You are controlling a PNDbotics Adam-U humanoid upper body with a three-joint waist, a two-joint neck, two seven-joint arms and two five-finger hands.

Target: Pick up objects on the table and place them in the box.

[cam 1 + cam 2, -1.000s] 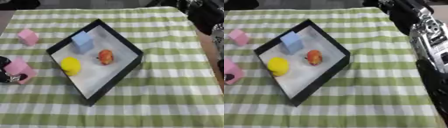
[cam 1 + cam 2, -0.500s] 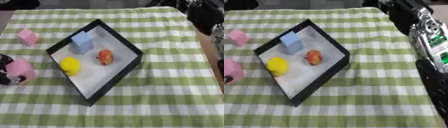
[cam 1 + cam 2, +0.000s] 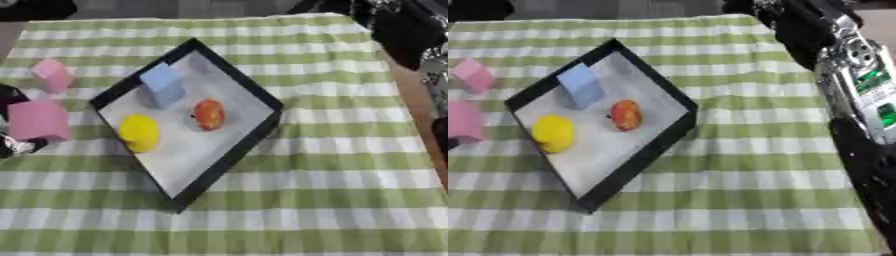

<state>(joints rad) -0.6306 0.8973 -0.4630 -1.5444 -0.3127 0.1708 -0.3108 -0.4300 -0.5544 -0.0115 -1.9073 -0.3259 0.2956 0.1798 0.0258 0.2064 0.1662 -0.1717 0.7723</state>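
At the left edge of the cloth [image 3: 350, 150], the left hand [image 3: 9, 96], dark, with parts above and below the big pink block [image 3: 37, 120]. Seems closed round that block, pinching it from 2 sides, though blurred. Shows best in the left eye view. Nearly cut off in the right eye view, with only a dark sliver under the block at the frame edge.

Just up and to the right of it, apart from it on the cloth, the small pink block [image 3: 52, 75], tilted and touched by nothing.

In the middle of the cloth, the box [image 3: 236, 155], with black walls and a pale floor, turned cornerwise like a diamond. Holds 3 things:
- Toward the far corner, the blue block [image 3: 164, 85], upright.
- Near the middle, the red fruit [image 3: 208, 114], orange-red and oval.
- To the left of the fruit and nearer the left wall, the yellow ball [image 3: 138, 131].

All 3 apart from one another. Both pink blocks outside the box, to its left.

Along the right side, the right arm [image 3: 855, 75], black and silver with small green marks. Runs from the upper right corner down to the lower right in the right eye view. In the left eye view, only dark bulk at the upper right corner and a strip at the right edge. As to the right hand, cannot tell whether open or closed in either view.
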